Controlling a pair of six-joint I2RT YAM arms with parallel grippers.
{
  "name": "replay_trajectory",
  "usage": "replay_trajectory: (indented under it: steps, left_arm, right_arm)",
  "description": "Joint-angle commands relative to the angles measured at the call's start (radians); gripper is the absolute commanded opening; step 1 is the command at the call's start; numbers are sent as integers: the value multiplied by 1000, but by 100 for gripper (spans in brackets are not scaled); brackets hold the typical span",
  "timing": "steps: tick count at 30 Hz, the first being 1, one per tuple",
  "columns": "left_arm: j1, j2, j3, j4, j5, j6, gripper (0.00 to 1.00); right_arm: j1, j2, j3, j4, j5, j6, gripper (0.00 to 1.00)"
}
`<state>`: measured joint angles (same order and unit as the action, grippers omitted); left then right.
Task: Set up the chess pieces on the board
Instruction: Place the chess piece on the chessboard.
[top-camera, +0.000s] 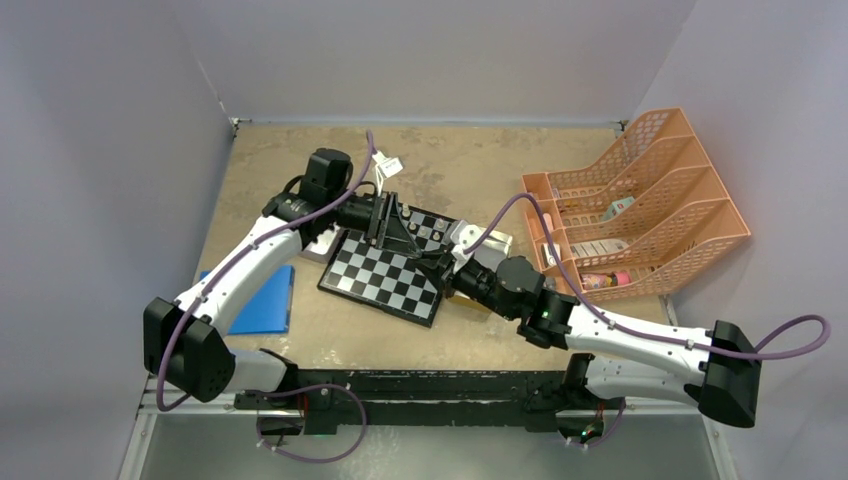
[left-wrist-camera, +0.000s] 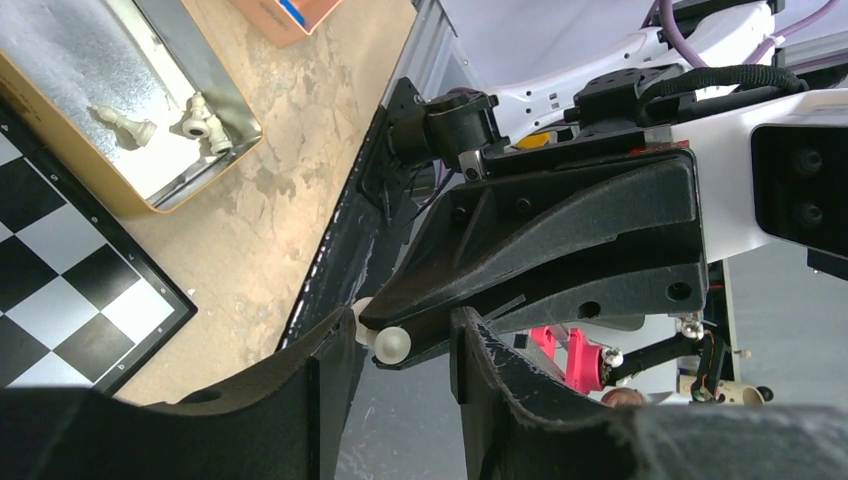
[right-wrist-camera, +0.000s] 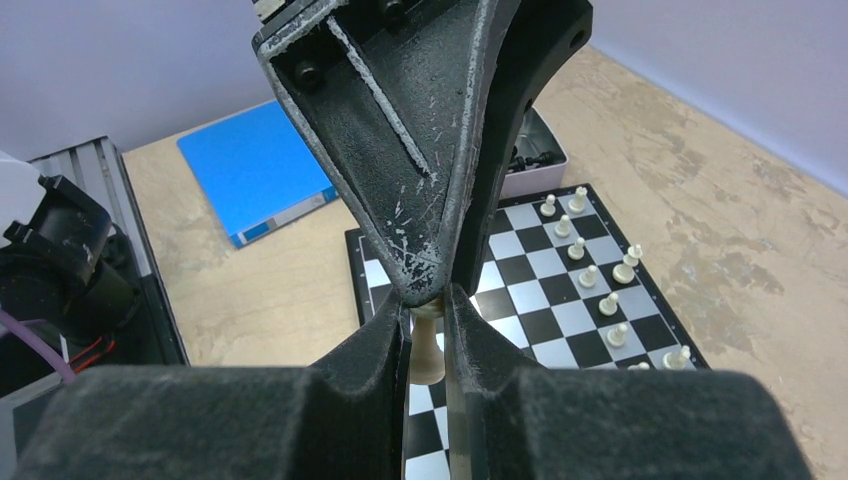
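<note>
1. Tan speckled desk (top-camera: 460, 160) carries the black-and-silver checkered chessboard (top-camera: 385, 275); both arms meet above its right side.
2. Small cream-white chess piece (right-wrist-camera: 427, 352) sits pinched in the right fingers (right-wrist-camera: 385, 350), its long axis across them.
3. Left fingers (right-wrist-camera: 400, 200) converge narrowly on its head; whether they grip is unclear.
4. Bare squares lie beneath.

The black-and-silver checked chessboard (top-camera: 385, 275) lies straight in front of me, the blue plastic folder (top-camera: 262, 300) left of it, the orange mesh file rack (top-camera: 640, 200) well to its right. A small metal tray (left-wrist-camera: 70, 60) holding cream-white chess pieces (left-wrist-camera: 205, 125) sits just beside the board. Further cream figures (right-wrist-camera: 590, 275) line its far edge; one cream piece (right-wrist-camera: 427, 355) sits above it between the fingers (right-wrist-camera: 370, 350) of my right gripper (right-wrist-camera: 427, 320).
</note>
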<state>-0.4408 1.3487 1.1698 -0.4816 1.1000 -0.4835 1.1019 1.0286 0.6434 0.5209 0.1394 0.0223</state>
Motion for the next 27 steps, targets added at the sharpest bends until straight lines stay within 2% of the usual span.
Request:
replay_trajectory:
  steps: [1,3,9,17,21,27]
  left_arm:
    - [-28,8,50,-27,-32,63,37]
    - [-38,13,55,-39,-47,71,34]
    - [-50,12,64,-71,-65,96,15]
    - [-50,10,85,-121,-92,132,5]
    - [-50,13,100,-125,-112,133,0]
    - [-50,6,119,-138,-296,126,0]
  right_arm:
    - [8,1,48,65,24,-11,12]
    - [9,3,48,66,26,-12,11]
    - [9,6,39,71,39,-11,11]
    - [9,10,13,88,52,-7,14]
    - [9,18,17,64,50,7,28]
    - [9,-23,11,-39,119,73,58]
